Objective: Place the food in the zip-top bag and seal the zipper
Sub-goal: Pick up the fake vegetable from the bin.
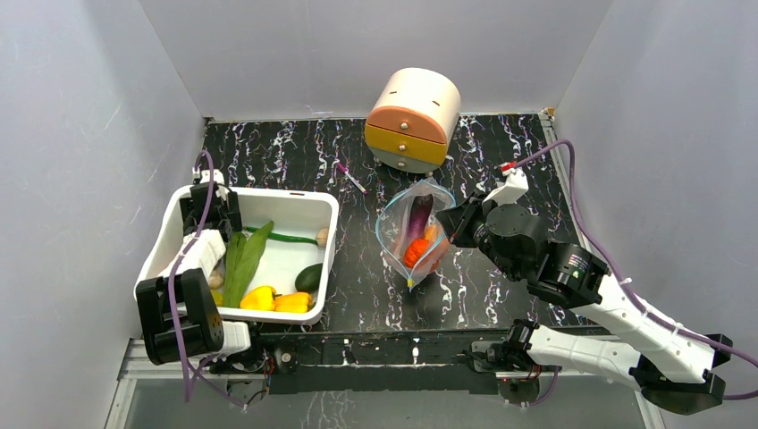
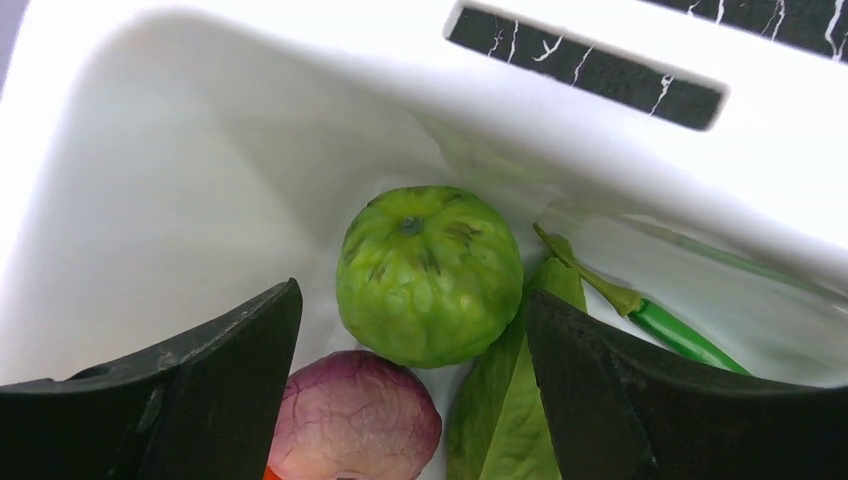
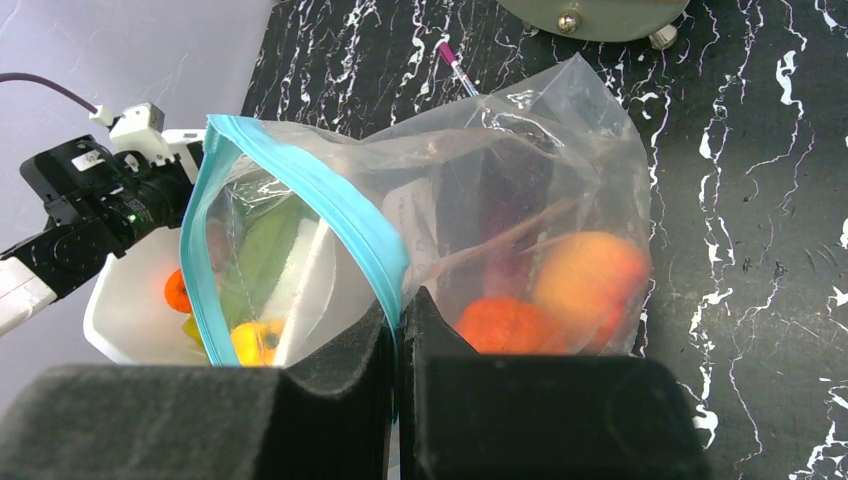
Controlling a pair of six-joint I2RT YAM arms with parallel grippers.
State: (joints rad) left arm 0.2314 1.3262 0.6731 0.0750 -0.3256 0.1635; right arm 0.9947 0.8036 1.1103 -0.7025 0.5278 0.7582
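Note:
The clear zip-top bag (image 1: 416, 234) stands open on the table, holding a purple eggplant (image 3: 500, 210), an orange fruit (image 3: 510, 325) and a peach-coloured fruit (image 3: 590, 280). My right gripper (image 3: 397, 320) is shut on the bag's blue-green zipper strip (image 3: 300, 180) and holds the mouth up; it also shows in the top view (image 1: 456, 223). A small yellow piece (image 1: 410, 282) sits at the strip's near end. My left gripper (image 2: 415, 390) is open, low in the white tub's (image 1: 331, 234) far left end, straddling a green bumpy fruit (image 2: 430, 275) and a purple-pink round one (image 2: 355, 415).
The tub also holds a long green leaf (image 1: 243, 259), a green chili (image 1: 290, 238), yellow peppers (image 1: 277, 301) and a dark green fruit (image 1: 309, 277). A round peach-and-yellow drawer unit (image 1: 413, 119) stands at the back. A pink-tipped pen (image 1: 350, 177) lies behind the bag.

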